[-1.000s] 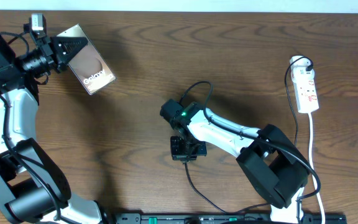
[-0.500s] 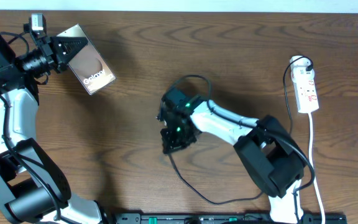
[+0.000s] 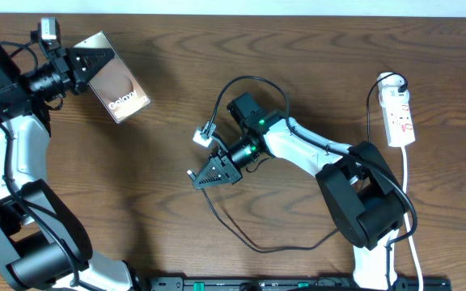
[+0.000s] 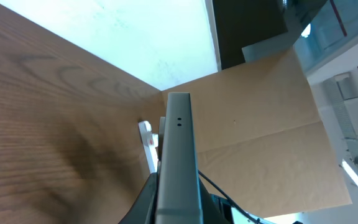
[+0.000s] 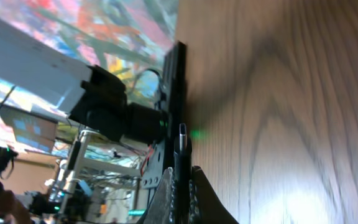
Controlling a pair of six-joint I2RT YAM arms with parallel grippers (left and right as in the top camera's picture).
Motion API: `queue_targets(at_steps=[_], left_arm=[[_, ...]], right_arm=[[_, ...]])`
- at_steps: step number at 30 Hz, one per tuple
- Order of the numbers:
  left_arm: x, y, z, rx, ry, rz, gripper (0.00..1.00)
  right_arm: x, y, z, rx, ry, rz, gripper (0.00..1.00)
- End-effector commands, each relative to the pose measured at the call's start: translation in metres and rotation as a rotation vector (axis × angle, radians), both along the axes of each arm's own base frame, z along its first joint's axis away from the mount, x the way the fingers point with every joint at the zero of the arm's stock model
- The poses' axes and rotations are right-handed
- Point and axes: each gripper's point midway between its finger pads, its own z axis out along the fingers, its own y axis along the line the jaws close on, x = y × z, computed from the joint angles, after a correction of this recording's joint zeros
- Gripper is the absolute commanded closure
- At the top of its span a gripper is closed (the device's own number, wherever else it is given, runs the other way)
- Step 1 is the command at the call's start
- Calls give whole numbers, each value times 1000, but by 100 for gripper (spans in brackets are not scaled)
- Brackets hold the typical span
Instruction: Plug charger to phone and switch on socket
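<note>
The phone, bronze-faced with "Galaxy" lettering, is held tilted above the table's far left corner, my left gripper shut on its upper end. In the left wrist view the phone's grey edge runs straight out between the jaws of the left gripper. My right gripper sits mid-table, pointing left, shut on the charger's black plug tip. The charger's thin cable loops behind and below it. The white socket lies at the far right, apart from both grippers.
The socket's white cord runs down the right edge toward the front. A black bar lines the table's front edge. The right arm's links stretch across the middle right. Bare wood lies between phone and right gripper.
The right gripper has swung from pointing down near the table's middle to pointing left, carrying the plug tip and dragging the cable into new loops. Left arm and phone have not moved.
</note>
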Motion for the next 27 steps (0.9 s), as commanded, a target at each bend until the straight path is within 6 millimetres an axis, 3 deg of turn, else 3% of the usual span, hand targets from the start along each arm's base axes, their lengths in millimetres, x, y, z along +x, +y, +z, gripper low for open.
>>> queue_targets(at_steps=[1, 12, 19, 27], left_arm=[[-6, -3, 8, 12, -43, -29, 92], [-6, -8, 8, 20, -57, -42, 93], [-6, -38, 8, 55, -130, -115, 92], [-8, -61, 8, 72, -173, -169, 92]], right_arm=[[2, 4, 30, 203, -42, 52, 99], [24, 19, 68, 310, -16, 72, 99], [38, 26, 85, 318, -39, 51, 99], [53, 17, 85, 318, -49, 12, 99]])
